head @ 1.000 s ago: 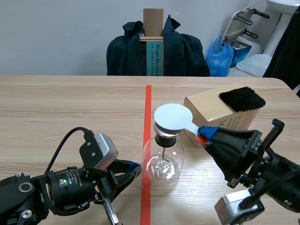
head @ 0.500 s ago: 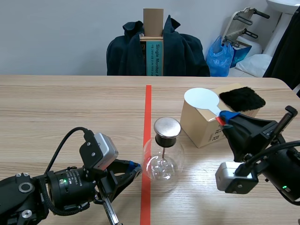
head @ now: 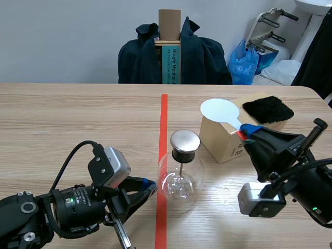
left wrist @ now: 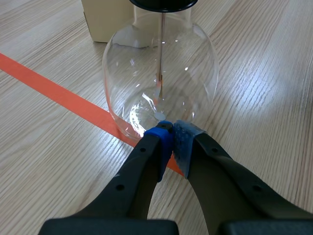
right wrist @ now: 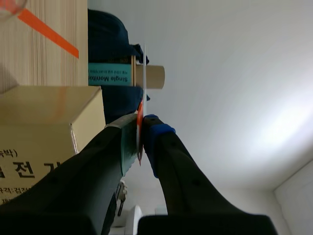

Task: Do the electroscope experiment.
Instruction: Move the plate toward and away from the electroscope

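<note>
— Left gripper (left wrist: 172,129)?
— Lies low on the table, fingers pressed together, empty. Tips sit just at the electroscope (head: 180,179) flask's base.
— Right gripper (head: 248,130)?
— Raised, pinching the disc paddle (head: 221,110) by its handle beside the cardboard box (head: 228,141), apart from the flask.

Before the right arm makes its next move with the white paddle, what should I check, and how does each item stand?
1. White paddle held firmly: ok, the right gripper has its fingers shut on the handle.
2. Electroscope flask upright on the table: ok.
3. Metal cap uncovered: ok, nothing rests on it.
4. Black fur pad in place on the cardboard box: ok.
5. Left gripper clear of the glass: cannot tell; its shut fingers sit right at the flask's base.
6. Leaves inside the flask hanging closed: cannot tell.
</note>
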